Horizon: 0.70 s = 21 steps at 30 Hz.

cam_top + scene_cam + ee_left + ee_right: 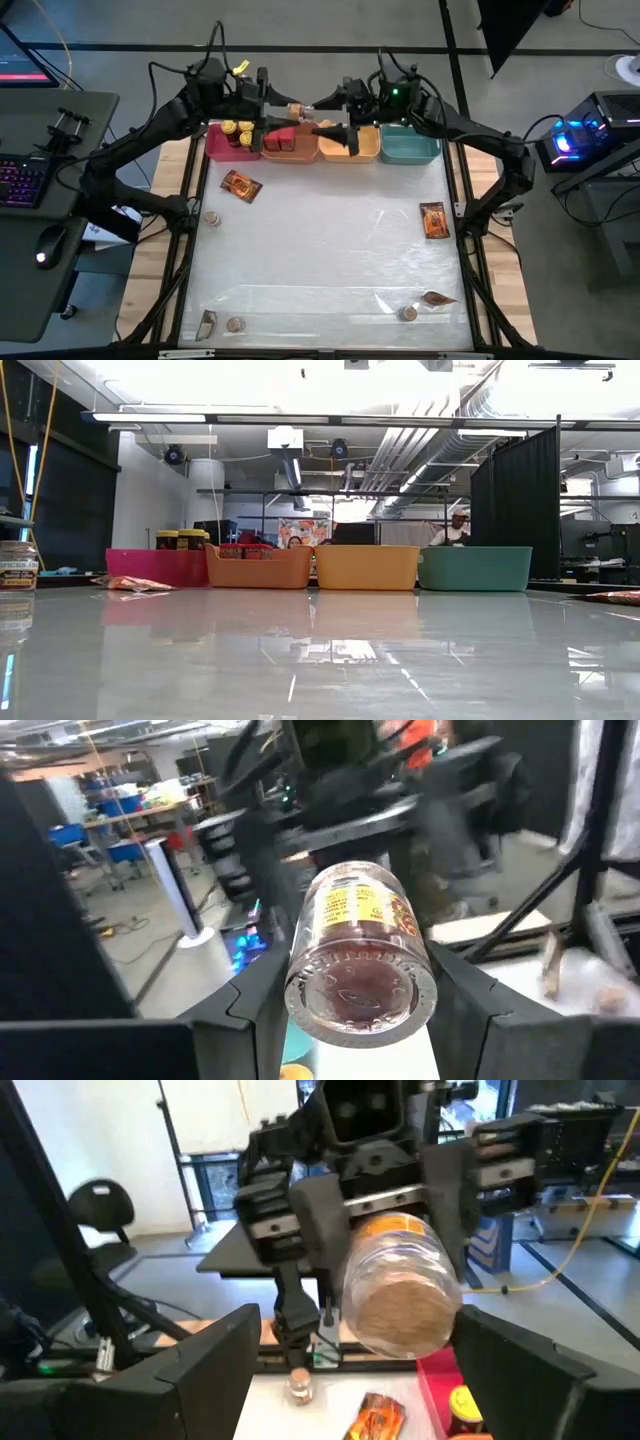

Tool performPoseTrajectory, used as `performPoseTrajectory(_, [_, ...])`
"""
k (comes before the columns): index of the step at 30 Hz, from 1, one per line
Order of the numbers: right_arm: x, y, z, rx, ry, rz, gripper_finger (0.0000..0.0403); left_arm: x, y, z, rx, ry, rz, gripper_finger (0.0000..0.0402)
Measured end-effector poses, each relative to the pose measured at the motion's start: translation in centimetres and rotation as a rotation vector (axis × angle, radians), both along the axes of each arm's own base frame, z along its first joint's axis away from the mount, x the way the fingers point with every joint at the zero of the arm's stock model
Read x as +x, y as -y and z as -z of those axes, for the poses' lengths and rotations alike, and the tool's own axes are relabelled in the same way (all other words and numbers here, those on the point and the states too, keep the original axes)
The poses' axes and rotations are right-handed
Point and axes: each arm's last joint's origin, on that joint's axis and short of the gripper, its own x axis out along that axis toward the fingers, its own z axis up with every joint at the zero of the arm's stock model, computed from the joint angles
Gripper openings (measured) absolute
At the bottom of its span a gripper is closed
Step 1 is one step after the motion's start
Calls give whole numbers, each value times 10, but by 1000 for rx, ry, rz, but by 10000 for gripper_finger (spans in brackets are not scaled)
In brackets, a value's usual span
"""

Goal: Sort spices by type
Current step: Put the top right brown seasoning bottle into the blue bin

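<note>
Spices are seen scattered on the table (320, 250): nearest the front edge, a left packet (207, 322) and a left jar (235, 324) are laid just beside each other, and a right jar (408, 313) is set just beside a right packet (437, 298). Farther back, a third packet (436, 220) is found near the right edge, a third jar (211, 217) near the left edge, and a fourth packet (241, 185) just beyond it. Along the far edge four bins are lined up touching: yellow-lidded jars (237, 130) are held in the pink bin (214, 148), red boxes (283, 140) in the orange bin (300, 154), then the yellow bin (365, 152) and the teal bin (412, 152) are met. Above the orange and yellow bins a held jar (400, 1295) is carried on its side, pinched by the left gripper (360, 990), its grey-brown lid turned towards the right gripper (360, 1370), whose fingers are spread wide and kept apart from it
</note>
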Motion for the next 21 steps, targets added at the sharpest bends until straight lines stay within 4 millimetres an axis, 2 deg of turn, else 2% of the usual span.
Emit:
performPoseTrajectory(9, [-7, 0, -5, -5, 4, 16, 316, -2, -4, -1, 33, 7, -24, 154])
performPoseTrajectory(21, [-4, 1, -4, -30, 13, 33, 316, 12, 9, 0, 28, 26, 62, 154])
